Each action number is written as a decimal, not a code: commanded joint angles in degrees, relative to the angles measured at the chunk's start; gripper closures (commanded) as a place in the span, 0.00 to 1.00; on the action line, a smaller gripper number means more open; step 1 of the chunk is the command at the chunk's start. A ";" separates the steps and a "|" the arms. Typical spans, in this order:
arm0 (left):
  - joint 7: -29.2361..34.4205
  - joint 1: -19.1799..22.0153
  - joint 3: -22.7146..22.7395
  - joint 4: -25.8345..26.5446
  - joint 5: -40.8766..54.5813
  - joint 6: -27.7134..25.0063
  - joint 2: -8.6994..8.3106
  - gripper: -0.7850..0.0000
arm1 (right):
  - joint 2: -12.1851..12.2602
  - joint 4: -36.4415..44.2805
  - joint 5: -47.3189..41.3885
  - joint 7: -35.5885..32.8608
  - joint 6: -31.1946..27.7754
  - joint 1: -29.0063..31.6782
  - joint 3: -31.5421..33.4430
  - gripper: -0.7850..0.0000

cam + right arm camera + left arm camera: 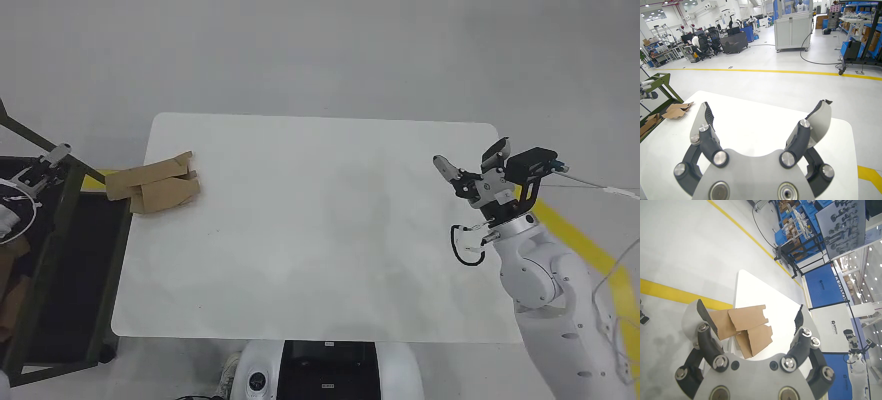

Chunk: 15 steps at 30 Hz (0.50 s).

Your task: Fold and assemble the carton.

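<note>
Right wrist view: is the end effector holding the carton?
No, the right end effector stands open and empty, while the flattened carton lies apart at the white table's edge.

I see the carton [155,185] as plain brown cardboard, unassembled and lying flat, its notched flaps splayed in overlapping layers. It sits in the upper left of my top view, at the white table's [320,230] edge, partly overhanging it.

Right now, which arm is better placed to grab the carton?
Probably left. The carton lies at the corner of the table right by the open left gripper; the open right gripper is at the opposite edge.
</note>
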State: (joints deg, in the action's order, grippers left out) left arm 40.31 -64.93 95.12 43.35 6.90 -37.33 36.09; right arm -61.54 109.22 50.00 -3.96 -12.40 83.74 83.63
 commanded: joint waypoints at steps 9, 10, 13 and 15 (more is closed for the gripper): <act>-5.92 1.78 -3.17 -5.17 -8.64 3.61 0.73 0.00 | 0.00 0.00 0.00 0.00 0.00 0.00 0.00 0.00; -5.70 2.04 -3.53 -5.82 -8.26 4.00 0.94 0.00 | 0.00 0.00 0.00 0.00 0.00 0.00 0.00 0.00; -6.58 3.01 -4.42 -7.50 -9.61 4.70 1.27 0.00 | 0.00 0.00 0.00 0.00 0.00 0.00 0.00 0.00; -6.32 3.83 -5.02 -8.75 -10.02 5.23 1.51 0.00 | 0.00 0.00 0.00 0.00 0.00 0.00 0.00 0.00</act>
State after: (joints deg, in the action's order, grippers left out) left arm 33.77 -61.55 90.43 35.33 -2.89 -32.35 37.47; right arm -61.54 109.22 50.00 -3.96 -12.40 83.74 83.63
